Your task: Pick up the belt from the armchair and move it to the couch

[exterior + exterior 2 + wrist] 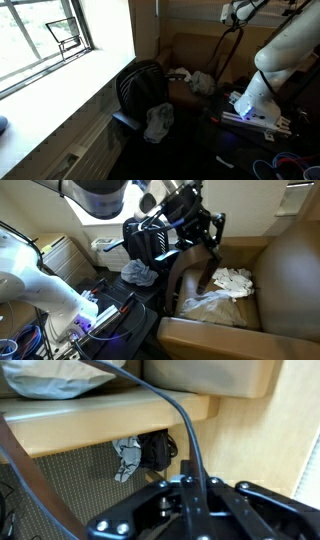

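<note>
Gripper [205, 228] is clamped narrow on the belt [209, 268]. The belt bends in an arch from it, its lengths hanging down apart. I judge its lower end sits just above the near seat of the couch [290, 275].

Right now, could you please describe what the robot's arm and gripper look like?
The arm is made of smooth, rounded white links. The gripper is black and angular, built of linked bars, and the thin edge of the belt curves down towards it in the wrist view.
</note>
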Available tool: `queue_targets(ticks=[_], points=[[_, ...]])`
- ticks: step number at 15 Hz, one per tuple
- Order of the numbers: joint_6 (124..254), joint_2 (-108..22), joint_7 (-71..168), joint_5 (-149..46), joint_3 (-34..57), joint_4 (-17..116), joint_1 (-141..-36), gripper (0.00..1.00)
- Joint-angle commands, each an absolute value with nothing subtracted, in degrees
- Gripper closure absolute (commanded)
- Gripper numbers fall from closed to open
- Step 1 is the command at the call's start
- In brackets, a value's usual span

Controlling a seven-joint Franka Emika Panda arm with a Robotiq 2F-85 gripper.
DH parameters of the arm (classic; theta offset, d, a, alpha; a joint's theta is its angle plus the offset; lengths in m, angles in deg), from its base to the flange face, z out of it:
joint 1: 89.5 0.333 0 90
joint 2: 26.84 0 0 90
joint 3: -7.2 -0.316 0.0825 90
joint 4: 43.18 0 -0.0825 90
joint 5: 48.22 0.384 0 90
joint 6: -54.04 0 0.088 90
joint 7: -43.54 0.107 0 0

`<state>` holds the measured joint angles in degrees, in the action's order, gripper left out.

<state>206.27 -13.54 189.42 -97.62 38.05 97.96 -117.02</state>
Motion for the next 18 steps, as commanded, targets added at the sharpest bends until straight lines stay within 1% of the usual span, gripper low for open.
queue_targets(ticks=[1, 2, 3, 5, 6, 7, 8, 9, 10, 11, 12, 14, 15, 16, 17, 18], points=[[208.5, -15.7, 189.0, -96.1, 37.2, 96.2, -120.7, 0.7], [209.6, -17.2, 189.0, -96.3, 38.0, 95.2, -121.7, 0.94], [209.5, -17.5, 188.9, -96.4, 37.9, 95.2, -121.9, 0.89], [209.3, -17.1, 189.0, -96.3, 36.6, 95.4, -121.8, 0.74], [209.2, -16.8, 189.0, -96.3, 36.0, 95.5, -121.8, 0.7], [209.2, -16.8, 189.0, -96.3, 36.0, 95.5, -121.8, 0.7], [209.2, -15.8, 185.1, -92.6, 36.8, 96.5, -120.9, 0.45], [208.9, -15.2, 183.8, -90.6, 36.9, 96.7, -120.7, 0.44], [208.2, -14.0, 178.2, -82.6, 38.7, 96.9, -118.1, 0.38], [206.1, -11.4, 175.7, -78.4, 43.6, 98.3, -111.9, 0.31], [204.2, -10.3, 171.7, -72.8, 44.3, 96.6, -108.8, 0.23], [199.5, -8.6, 163.6, -63.1, 42.9, 91.8, -104.5, 0.09], [197.4, -7.8, 159.7, -58.3, 37.2, 90.2, -107.1, 0.03], [195.2, -6.8, 157.6, -55.5, 35.1, 88.8, -106.1, 0.0], [200.1, -9.7, 159.7, -57.1, 34.3, 91.4, -111.2, 0.14], [197.9, -8.4, 158.2, -54.9, 32.3, 89.8, -110.7, 0.07]])
